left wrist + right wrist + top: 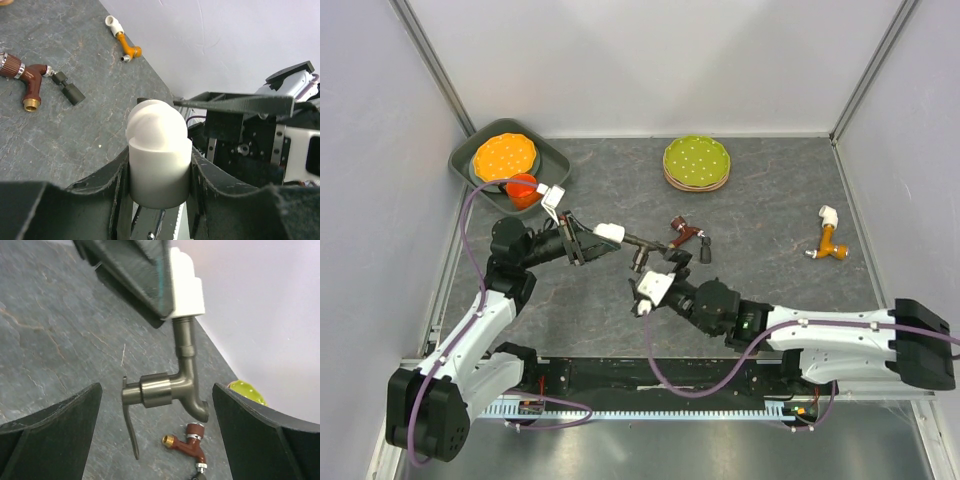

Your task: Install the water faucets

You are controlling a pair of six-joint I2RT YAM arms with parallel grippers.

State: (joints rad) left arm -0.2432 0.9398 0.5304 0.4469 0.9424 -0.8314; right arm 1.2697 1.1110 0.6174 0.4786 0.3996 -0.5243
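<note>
My left gripper [592, 240] is shut on a white elbow fitting [608, 232] and holds it above the table. The fitting shows between the fingers in the left wrist view [158, 150]. A dark grey bent tap [642, 246] hangs from the fitting by its threaded end. In the right wrist view the tap [175, 390] joins the fitting [187, 287], its thin lever pointing down. My right gripper [156, 390] is open, its jaws wide on either side of the tap without touching it. A reddish-brown tap [684, 232] lies on the table just beyond.
A small black handle piece [705, 250] lies by the reddish-brown tap. An orange tap with a white elbow [830, 240] lies at the right. Green dotted plates [696, 162] stand at the back. A dark tray [555, 160] with an orange plate and orange cup [523, 190] sits back left.
</note>
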